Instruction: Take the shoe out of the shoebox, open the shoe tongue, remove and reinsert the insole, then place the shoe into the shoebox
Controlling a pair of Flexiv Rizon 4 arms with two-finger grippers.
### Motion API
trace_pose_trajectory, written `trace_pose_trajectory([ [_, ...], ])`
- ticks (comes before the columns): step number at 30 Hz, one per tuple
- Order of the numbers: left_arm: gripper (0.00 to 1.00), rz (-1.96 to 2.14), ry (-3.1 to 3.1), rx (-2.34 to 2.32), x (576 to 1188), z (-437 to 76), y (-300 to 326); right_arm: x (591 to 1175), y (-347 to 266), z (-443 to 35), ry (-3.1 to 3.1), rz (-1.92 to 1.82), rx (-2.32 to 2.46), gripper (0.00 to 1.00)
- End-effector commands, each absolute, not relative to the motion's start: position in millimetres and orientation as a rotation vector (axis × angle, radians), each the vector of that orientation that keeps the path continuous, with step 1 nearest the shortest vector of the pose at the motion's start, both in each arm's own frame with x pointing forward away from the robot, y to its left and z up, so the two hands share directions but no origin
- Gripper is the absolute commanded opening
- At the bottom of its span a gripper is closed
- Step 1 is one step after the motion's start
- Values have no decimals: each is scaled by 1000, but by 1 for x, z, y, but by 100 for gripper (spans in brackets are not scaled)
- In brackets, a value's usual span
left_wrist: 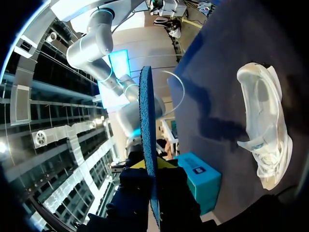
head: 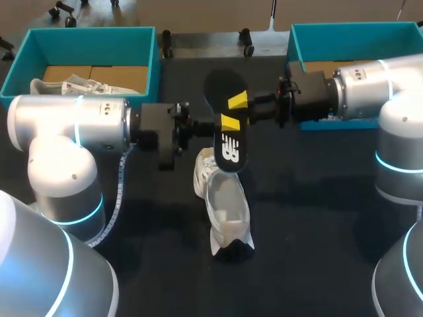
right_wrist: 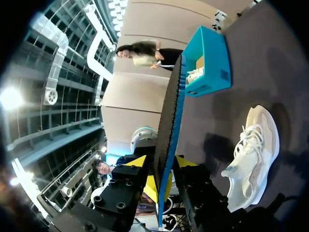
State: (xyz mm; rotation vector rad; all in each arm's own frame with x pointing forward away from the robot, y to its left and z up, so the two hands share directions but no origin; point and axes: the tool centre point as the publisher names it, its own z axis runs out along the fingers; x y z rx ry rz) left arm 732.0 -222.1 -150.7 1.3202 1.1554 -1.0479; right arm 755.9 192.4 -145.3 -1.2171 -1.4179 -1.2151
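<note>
Insole [head: 228, 142], black with white logo [head: 230, 150], is clamped on edge by left gripper [left_wrist: 153, 169] and right gripper [right_wrist: 163, 169] together; white shoe [head: 225, 205] is lying below on table [head: 317, 218].

My head camera looks down from above and behind onto the counter [head: 317, 218]. Each wrist camera sights along its jaws, hard against the edge-on insole [left_wrist: 146, 121]; they seem to face each other, sharing the white shoe [left_wrist: 263, 121].
</note>
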Motion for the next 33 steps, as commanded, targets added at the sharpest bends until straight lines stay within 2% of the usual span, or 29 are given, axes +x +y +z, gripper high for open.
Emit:
trace_pose_trajectory([
  [1,0,-1043,1153,1312,731,-151,-222,759,197,-146,-1418,-1213,-1212,33],
  [25,0,-1042,1151,1304,731,-151,-222,755,195,-146,-1392,-1240,-1224,34],
  [33,0,-1042,1151,1304,731,-151,-222,753,195,-146,-1370,-1244,-1230,42],
])
